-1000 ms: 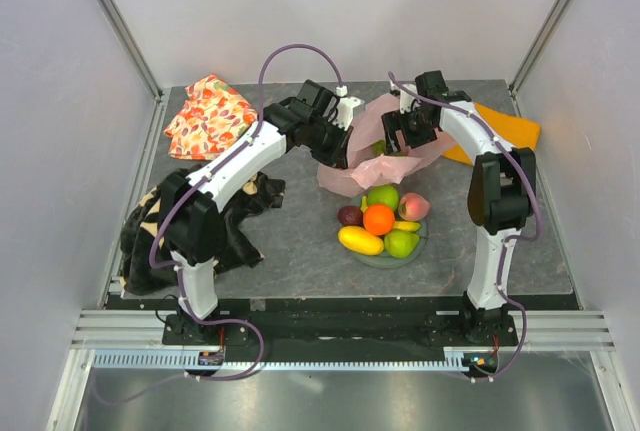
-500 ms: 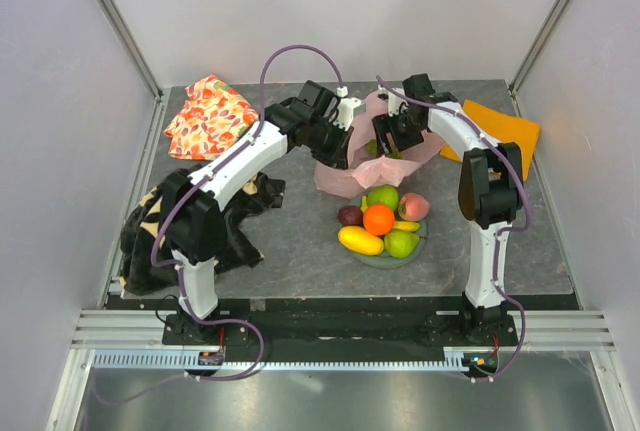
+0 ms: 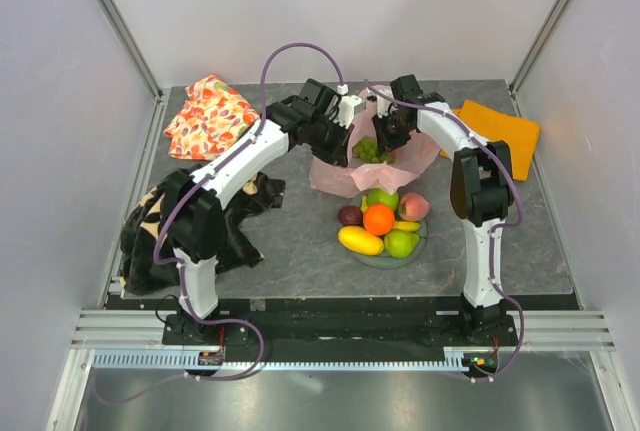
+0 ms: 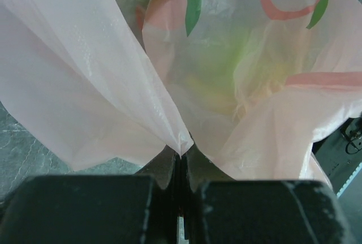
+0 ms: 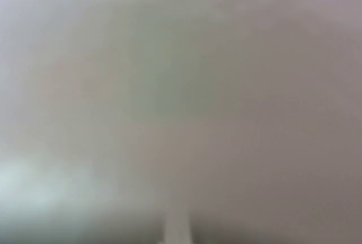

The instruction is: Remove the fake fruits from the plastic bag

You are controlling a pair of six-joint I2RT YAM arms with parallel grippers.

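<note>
Left gripper: jaws closed flat on a gathered fold of the plastic bag, film pinched between the two pads. The fold stands up from the bag's left rim and holds the mouth open. The bag sits on the worktop at mid-width, toward the far edge, with pink translucent film crumpled around the opening.

Right gripper: reaches down into the bag mouth from the right side, tips at the green grapes. The grapes lie inside the bag, just beside the left gripper. Jaws nearly shut and still closing; from above the fingers are only partly visible, and the right wrist view is badly blurred.

Left wrist view: grapes at the top left edge, past the bag film. A greenish-yellow patch shows through the film deeper in; its shape cannot be made out.

Plate, just near-side of the bag, touching its lower fold. It holds a pear, peach, plum, orange, mango, apple and banana, packed together.

Other items:
- Floral fabric at the far left corner.
- Orange cloth at the far right.
- Dark cloth heaped along the left edge.
</note>
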